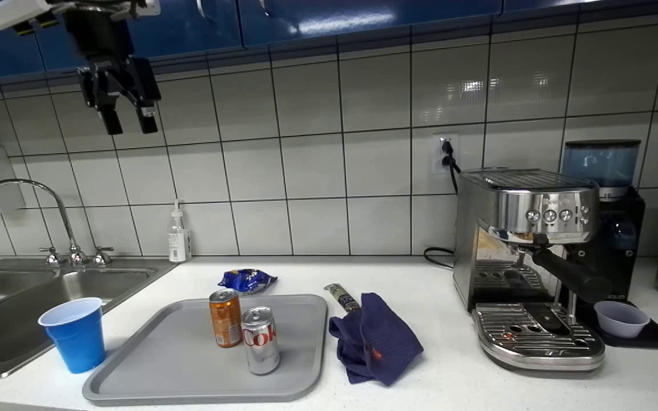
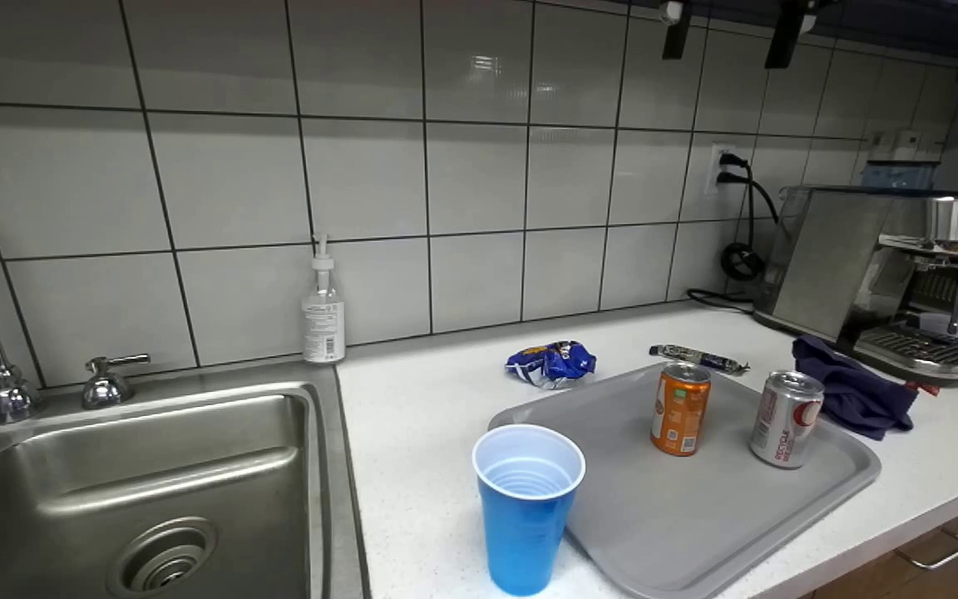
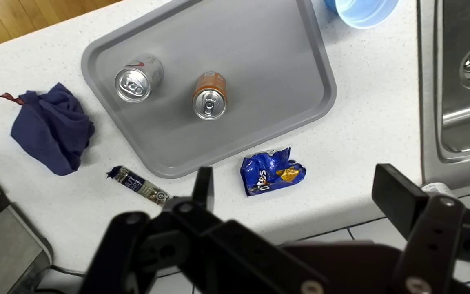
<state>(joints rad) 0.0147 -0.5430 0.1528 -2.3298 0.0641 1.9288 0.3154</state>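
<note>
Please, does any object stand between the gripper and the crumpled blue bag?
Nothing visible does. The open gripper hangs above the counter, and the wrist view shows the blue bag uncovered; the gray tray lies beside it.

Chip bag (image 3: 273,173): glossy blue film, crumpled; white lettering and an orange-yellow chip picture show in the wrist view. Lies on the white counter (image 3: 365,134), just beside a long edge of the tray (image 3: 259,53), slight gap between.
Snack bar (image 3: 141,185): slim navy wrapper with a speckled brown section. Flat on the counter, near a rounded tray corner, set askew to the edge.
Tray: gray, rectangular, flat on the counter.
Orange can (image 2: 681,412): upright on the tray, metal top with pull tab; nearer the bag than the silver can (image 1: 261,345).
Silver can: red lettering, upright on the tray, near the orange can, not touching.
</note>
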